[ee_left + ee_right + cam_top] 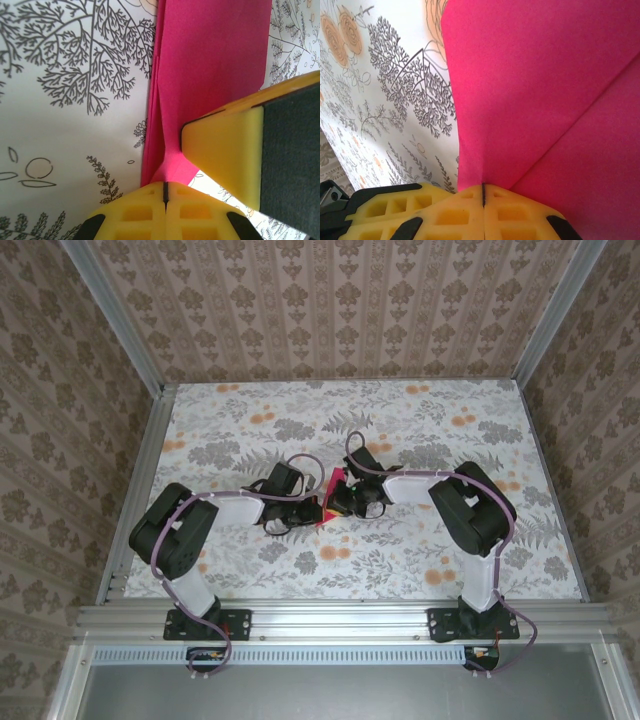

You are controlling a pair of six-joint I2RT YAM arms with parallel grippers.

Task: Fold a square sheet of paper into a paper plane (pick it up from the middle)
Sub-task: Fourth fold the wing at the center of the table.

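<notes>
Yellow-padded left gripper (164,192) and right gripper (483,192) are both clamped tight on the folded magenta paper (330,502), mid-frame over the table (420,420). This is probably a creasing step; next needs a steady press along the ridge.

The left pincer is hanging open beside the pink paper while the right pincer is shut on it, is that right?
Not quite. The left pincer is not open. The left wrist view shows its jaws closed together, pinching the folded pink paper. The right pincer is shut on the paper, as you said.
</notes>
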